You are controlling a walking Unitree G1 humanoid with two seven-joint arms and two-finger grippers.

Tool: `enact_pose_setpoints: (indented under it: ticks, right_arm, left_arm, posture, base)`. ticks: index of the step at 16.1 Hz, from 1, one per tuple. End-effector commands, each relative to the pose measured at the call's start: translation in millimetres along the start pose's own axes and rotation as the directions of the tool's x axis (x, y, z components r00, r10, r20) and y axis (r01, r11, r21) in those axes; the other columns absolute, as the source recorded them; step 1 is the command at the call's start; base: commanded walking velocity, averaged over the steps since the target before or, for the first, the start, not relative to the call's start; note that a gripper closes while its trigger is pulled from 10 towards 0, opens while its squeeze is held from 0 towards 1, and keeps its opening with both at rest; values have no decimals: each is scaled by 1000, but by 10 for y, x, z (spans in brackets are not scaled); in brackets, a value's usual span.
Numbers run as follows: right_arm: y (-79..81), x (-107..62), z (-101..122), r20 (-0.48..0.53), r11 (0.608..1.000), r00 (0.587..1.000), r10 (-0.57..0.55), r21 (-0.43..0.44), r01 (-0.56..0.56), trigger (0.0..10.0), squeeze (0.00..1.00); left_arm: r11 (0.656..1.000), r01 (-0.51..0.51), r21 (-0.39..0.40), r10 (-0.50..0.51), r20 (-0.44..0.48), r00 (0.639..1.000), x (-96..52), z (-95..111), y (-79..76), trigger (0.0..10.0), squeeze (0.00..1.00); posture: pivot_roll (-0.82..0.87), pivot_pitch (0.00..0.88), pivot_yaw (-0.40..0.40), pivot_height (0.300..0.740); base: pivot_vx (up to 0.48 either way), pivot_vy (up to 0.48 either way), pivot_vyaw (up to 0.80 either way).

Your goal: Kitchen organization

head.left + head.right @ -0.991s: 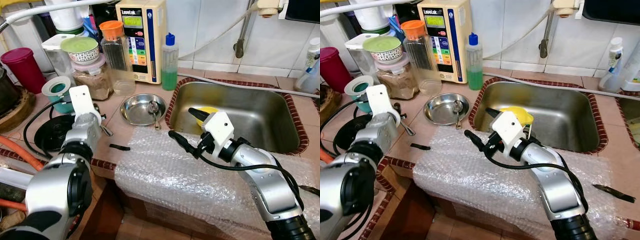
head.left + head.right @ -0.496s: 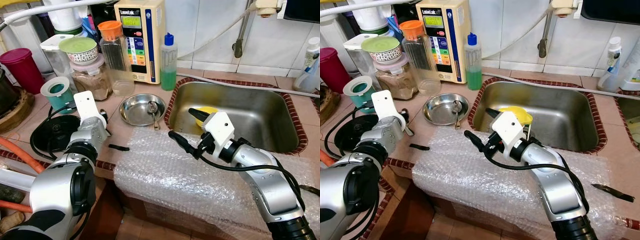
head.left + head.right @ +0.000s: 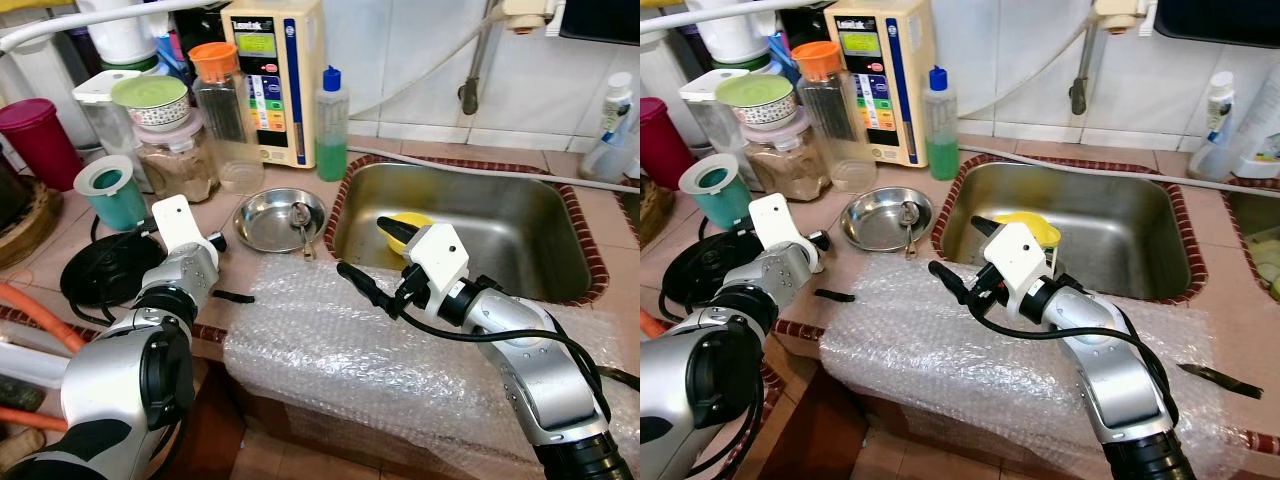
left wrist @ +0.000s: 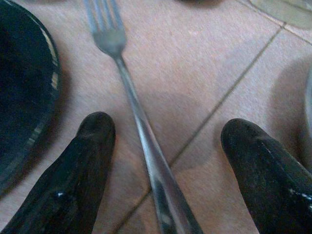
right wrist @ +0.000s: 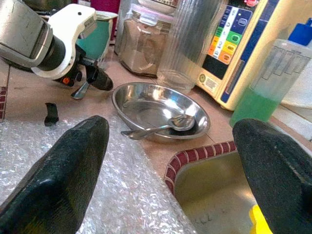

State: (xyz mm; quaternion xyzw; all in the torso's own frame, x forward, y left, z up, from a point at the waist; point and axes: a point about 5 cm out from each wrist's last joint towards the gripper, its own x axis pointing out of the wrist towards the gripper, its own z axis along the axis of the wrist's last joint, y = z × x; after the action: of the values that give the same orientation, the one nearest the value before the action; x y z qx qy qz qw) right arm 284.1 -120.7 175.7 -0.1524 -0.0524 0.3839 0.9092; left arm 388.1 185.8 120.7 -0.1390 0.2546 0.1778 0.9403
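Tiled kitchen table (image 3: 270, 265), sink (image 3: 520, 230) at right. Fork (image 4: 141, 126): flat on the tiles left of the steel bowl (image 3: 268, 222), beside a black round lid (image 3: 105, 275). Left claw (image 4: 168, 161): spread wide, straddling the fork handle, gripping nothing. Right claw (image 5: 168, 185): wide open, empty, over bubble wrap (image 3: 380, 350). Spoon (image 5: 161, 127): in the bowl. Jars and green bottle (image 3: 332, 125): far side.

White tiled wall (image 3: 420, 60) rises behind a pinkish tiled counter (image 3: 60, 240).
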Motion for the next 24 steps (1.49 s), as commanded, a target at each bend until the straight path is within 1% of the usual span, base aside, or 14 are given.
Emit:
enact_pose_setpoints:
  ticks: [1, 2, 3, 4, 6, 7, 8, 10, 12, 14, 15, 18, 24]
  right_arm:
    - [2, -7, 51, 13, 1000, 1000, -3, -9, 4, 10000, 0]
    - [3, -6, 52, 14, 1000, 1000, -5, -8, 5, 10000, 0]
    - [3, -9, 51, 14, 1000, 1000, -9, -6, 9, 10000, 0]
    - [1, -13, 48, 14, 1000, 1000, -12, -5, 12, 10000, 0]
    - [3, -13, 40, 13, 1000, 1000, -16, -2, 16, 10000, 0]
    - [4, -13, 36, 12, 1000, 1000, -17, -1, 17, 10000, 0]
    - [6, -12, 31, 12, 1000, 1000, -17, 1, 17, 10000, 0]
    - [10, -6, 25, 12, 1000, 1000, -18, 3, 18, 10000, 0]
    - [17, 3, 20, 12, 1000, 1000, -16, 5, 16, 10000, 0]
    - [19, 10, 16, 12, 1000, 1000, -16, 5, 16, 10000, 0]
    - [21, 14, 13, 13, 1000, 1000, -17, 6, 17, 10000, 0]
    - [20, 15, 14, 14, 1000, 1000, -18, 4, 18, 10000, 0]
    - [7, 21, 13, 13, 1000, 1000, -16, 1, 16, 10000, 0]
  left_arm:
    - [1000, 8, -14, -8, -34, 999, -7, -16, -28, 8784, 0]
    - [1000, 3, 6, -2, -44, 999, -8, -32, -28, 4745, 0]
    - [1000, 8, 13, -7, -46, 999, -9, -32, -34, 1922, 0]
    - [1000, 14, 7, -14, -48, 999, -10, -28, -39, 0, 0]
    - [999, -15, 38, 17, -46, 999, -6, -13, 0, 0, 0]
    - [999, -20, 36, 22, -49, 999, -4, -12, 16, 0, 0]
    - [997, -39, 60, 42, -50, 998, 0, -10, 47, 0, 0]
    - [982, -94, 162, 101, -35, 994, 3, 6, 116, 0, 0]
    - [974, -91, 208, 102, -41, 994, 2, 4, 119, 0, 0]
    - [967, -87, 237, 99, -38, 994, 1, 1, 111, 0, 0]
    - [969, -92, 228, 105, -42, 994, 4, -12, 125, 0, 0]
    - [967, -101, 233, 116, -51, 992, 10, -38, 163, 0, 0]
    - [971, -92, 222, 110, -69, 992, 21, -109, 189, 0, 0]
  posture:
    - [-42, 13, 121, 740]
    - [-42, 13, 124, 740]
    - [-42, 13, 127, 740]
    - [-42, 13, 129, 740]
    - [-39, 12, 131, 740]
    - [-39, 12, 131, 740]
    - [-36, 11, 133, 740]
    - [-31, 10, 133, 740]
    - [-26, 7, 135, 740]
    - [-26, 7, 135, 740]
    - [-24, 6, 137, 740]
    - [-23, 3, 138, 740]
    - [-21, 0, 135, 740]
  base:
    - [0, 0, 0]
    - [0, 0, 0]
    - [0, 0, 0]
    - [0, 0, 0]
    - [0, 0, 0]
    - [0, 0, 0]
    - [0, 0, 0]
    - [0, 0, 0]
    - [0, 0, 0]
    - [0, 0, 0]
    - [0, 0, 0]
    - [0, 0, 0]
    - [0, 0, 0]
